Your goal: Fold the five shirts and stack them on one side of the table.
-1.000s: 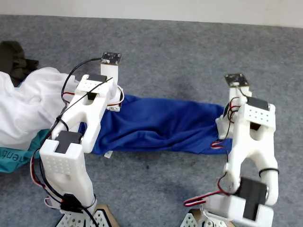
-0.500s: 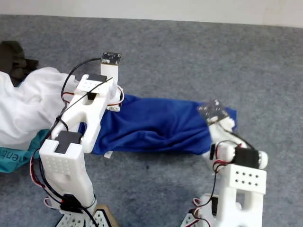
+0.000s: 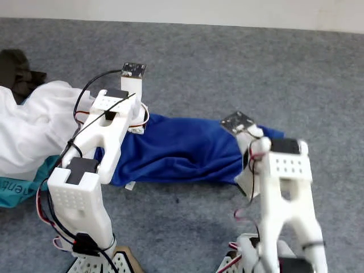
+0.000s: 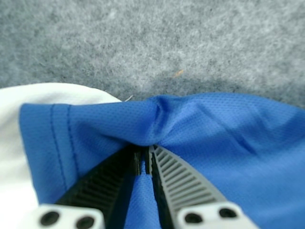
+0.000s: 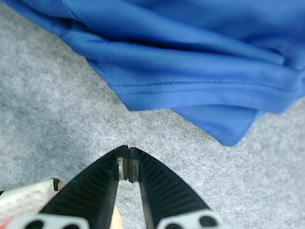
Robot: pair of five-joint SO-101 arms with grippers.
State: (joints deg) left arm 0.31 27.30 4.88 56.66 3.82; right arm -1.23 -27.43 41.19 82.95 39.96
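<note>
- My left claw: clenched on a raised fold of the blue shirt. The cloth drapes over both tips, and a narrow strip of it runs down between them.
- The white shirt: just beside my left claw, on the side of the blue shirt's stitched hem. The hem lies over it and touches it.
- The table: grey and felt-like, showing beyond the pinched fold, ahead of my left claw.
- My right claw: closed on itself with the tips meeting. It is poised over a bare patch of the table.
- The blue shirt seen from my right claw: ahead of the tips, near but apart from them. It lies in layered folds, with a stitched edge closest to the claw and a loose corner jutting out to one side.
- The blue shirt seen from above: a long rumpled band lying flat between my two arms. My left arm stands over one end and my right arm over the other.
- The white shirt seen from above: a loose heap on the outer side of my left arm, away from my right claw.
- The teal shirt: showing from under the near edge of the white heap.
- The dark garment: beyond the white heap, at the far side of it from my left arm's base.
</note>
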